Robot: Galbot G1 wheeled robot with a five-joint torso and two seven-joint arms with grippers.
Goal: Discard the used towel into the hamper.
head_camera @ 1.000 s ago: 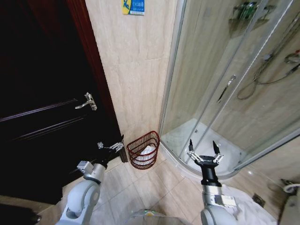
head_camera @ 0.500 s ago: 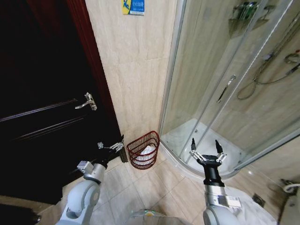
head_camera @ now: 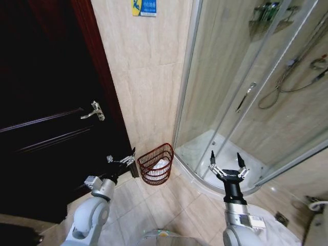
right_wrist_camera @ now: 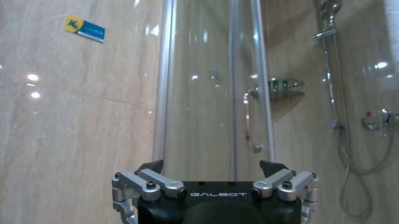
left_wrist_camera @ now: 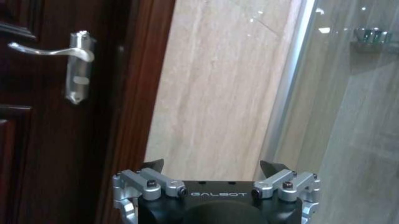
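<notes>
1. Two grippers, both empty: your right gripper (head_camera: 227, 163) has its fingers (head_camera: 212, 158) spread wide, pointing up toward the shower enclosure (head_camera: 246, 97), with nothing between them.
2. Your left gripper (head_camera: 122, 159) hangs with its fingers spread too, as the left wrist view shows (left_wrist_camera: 215, 168), and nothing is pinched there either.
3. Just beyond the left fingertips, on the floor (head_camera: 154, 205) against the tiled wall (head_camera: 148, 77), stands the hamper (head_camera: 155, 164), tucked between the dark door (head_camera: 46, 128) and the shower's curved frame.
4. Something white lies inside the hamper (head_camera: 162, 164); it looks like the towel already dropped in, though I cannot be sure from here.
5. If you must handle that cloth, judge it soft, light and limp: pinch a bunched fold, not a flat edge, and expect it to drape and snag on the wire.
6. Treat the hamper itself as light and easy to tip; its open lattice can catch a fingertip, so stay above the rim.
</notes>
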